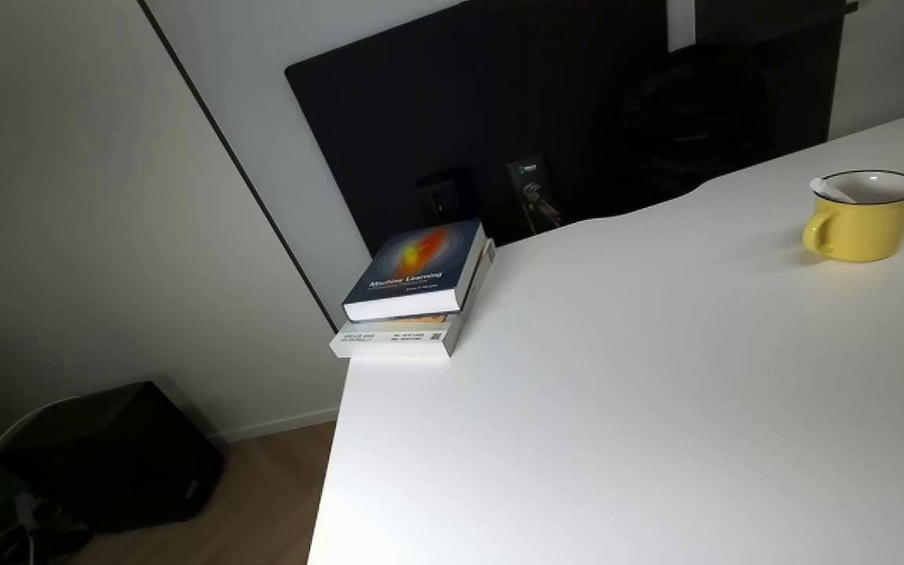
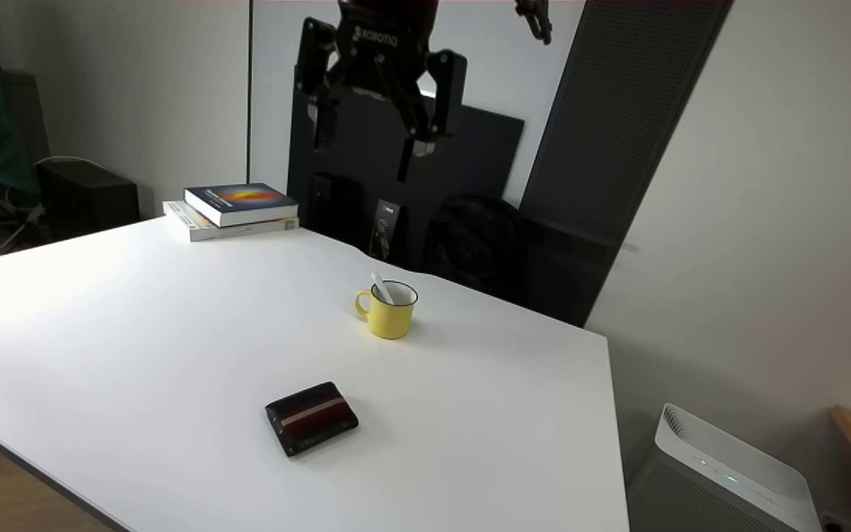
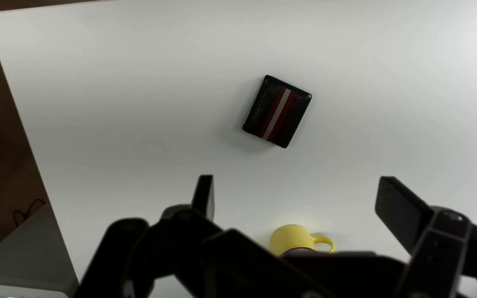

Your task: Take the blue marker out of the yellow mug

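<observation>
Striped wallet, two books

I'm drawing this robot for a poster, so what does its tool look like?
The tool is black, with two jointed fingers built from linked bars and ending in flat, blocky, dark pads. Pale ROBOTIQ lettering sits above them.

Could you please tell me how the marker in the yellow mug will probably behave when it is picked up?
The marker is probably stiff: its visible part looks straight. Being thin, it is likely light. It may swivel inside the yellow mug if nudged, since it sits slanted with one end sticking out.
</observation>
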